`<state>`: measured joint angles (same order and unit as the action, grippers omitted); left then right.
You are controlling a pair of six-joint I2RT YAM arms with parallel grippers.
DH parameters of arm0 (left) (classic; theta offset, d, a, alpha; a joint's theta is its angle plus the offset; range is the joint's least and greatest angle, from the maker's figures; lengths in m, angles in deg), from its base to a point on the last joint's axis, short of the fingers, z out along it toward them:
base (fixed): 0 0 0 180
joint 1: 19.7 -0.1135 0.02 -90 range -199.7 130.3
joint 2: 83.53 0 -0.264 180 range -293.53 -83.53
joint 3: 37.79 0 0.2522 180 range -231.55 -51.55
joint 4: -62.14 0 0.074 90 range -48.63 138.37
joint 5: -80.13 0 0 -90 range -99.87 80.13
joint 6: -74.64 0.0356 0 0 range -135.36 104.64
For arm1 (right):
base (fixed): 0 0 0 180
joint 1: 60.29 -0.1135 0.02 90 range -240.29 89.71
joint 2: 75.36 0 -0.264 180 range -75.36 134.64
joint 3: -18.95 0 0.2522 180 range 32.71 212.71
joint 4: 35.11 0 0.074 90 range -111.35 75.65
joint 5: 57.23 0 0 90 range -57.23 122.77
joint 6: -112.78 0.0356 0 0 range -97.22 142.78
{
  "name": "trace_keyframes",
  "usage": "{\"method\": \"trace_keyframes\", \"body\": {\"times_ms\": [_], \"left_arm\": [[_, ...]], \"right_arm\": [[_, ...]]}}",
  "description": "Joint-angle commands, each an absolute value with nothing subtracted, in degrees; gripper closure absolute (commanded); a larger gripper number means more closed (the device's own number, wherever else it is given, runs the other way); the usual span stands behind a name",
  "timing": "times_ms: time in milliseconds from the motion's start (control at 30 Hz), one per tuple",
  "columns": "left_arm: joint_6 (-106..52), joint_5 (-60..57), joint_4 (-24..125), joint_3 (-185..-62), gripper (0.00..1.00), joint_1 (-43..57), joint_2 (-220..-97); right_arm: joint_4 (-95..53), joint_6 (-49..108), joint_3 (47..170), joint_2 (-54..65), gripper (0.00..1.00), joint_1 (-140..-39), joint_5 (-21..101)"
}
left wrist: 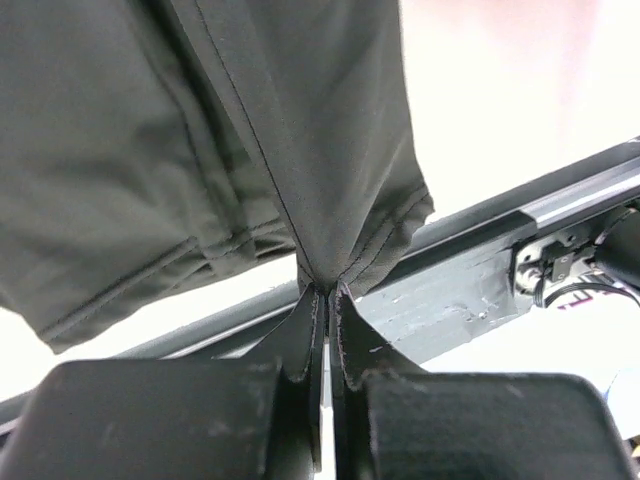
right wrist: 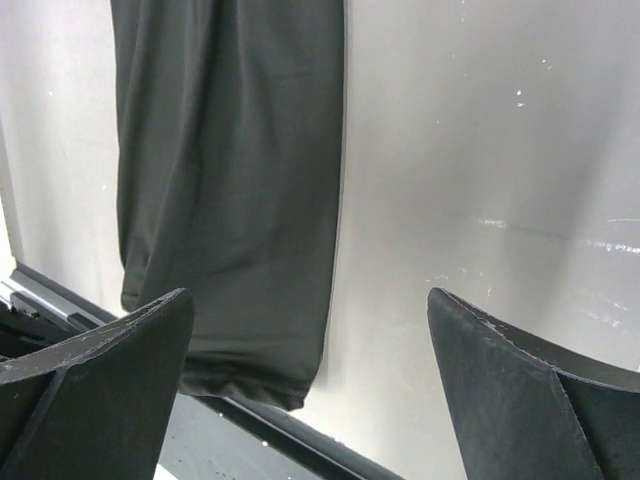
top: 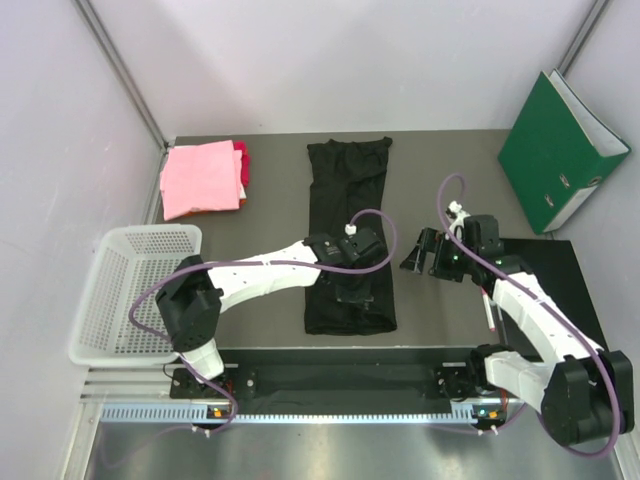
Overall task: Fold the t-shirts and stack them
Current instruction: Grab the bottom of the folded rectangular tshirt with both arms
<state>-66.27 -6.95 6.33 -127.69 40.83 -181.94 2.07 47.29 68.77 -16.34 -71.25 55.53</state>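
White walls (top: 330,60), grey tabletop (top: 450,170), perhaps metal

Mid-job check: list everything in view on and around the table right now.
black shirt: one, black, table centre, folded into a long strip
pink shirt: one, light pink, folded, far left corner
red shirt: one, pink-red, under the pink shirt, edge showing
basket: one, white mesh, near left
binder: one, green, far right, leaning on the wall
table: one, grey
left gripper: shut on black shirt
right gripper: open, right of black shirt
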Motion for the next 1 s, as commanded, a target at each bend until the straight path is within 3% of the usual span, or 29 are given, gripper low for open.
{"method": "trace_keyframes", "body": {"times_ms": [0,333,400,433,467,567,700,867,967], "left_arm": [[-68.4,-6.6,1.8,-126.4,1.0,41.1,-179.0],[-69.5,-5.4,1.1,-120.8,1.0,41.2,-179.2],[-69.1,-6.4,0.2,-121.9,0.6,41.2,-179.8],[-69.0,-7.6,-0.6,-122.6,0.43,41.4,-179.9],[-68.6,-9.0,-2.3,-123.5,0.32,41.7,-179.1],[-68.4,-15.7,-4.7,-126.2,0.18,41.8,-175.1],[-69.5,-23.5,-6.5,-123.5,0.06,40.7,-169.1],[-71.3,-18.3,-1.6,-108.6,0.05,33.0,-159.8],[-72.0,-12.2,4.9,-99.2,0.1,27.7,-154.8]], "right_arm": [[-0.4,46.9,69.3,-15.3,0.0,-70.8,56.6],[-0.6,46.6,70.0,-12.9,0.0,-70.8,57.1],[1.0,45.9,70.9,-12.5,0.0,-70.9,57.0],[1.7,45.8,71.3,-12.6,0.0,-70.8,57.1],[2.4,45.5,71.6,-12.8,0.0,-70.9,57.4],[4.9,46.0,71.5,-14.3,0.0,-70.9,59.0],[5.4,47.4,68.6,-14.6,0.0,-71.0,63.6],[-1.5,54.6,60.4,-12.5,0.0,-71.1,72.3],[-5.6,59.1,57.1,-11.5,0.01,-71.5,74.3]]}}
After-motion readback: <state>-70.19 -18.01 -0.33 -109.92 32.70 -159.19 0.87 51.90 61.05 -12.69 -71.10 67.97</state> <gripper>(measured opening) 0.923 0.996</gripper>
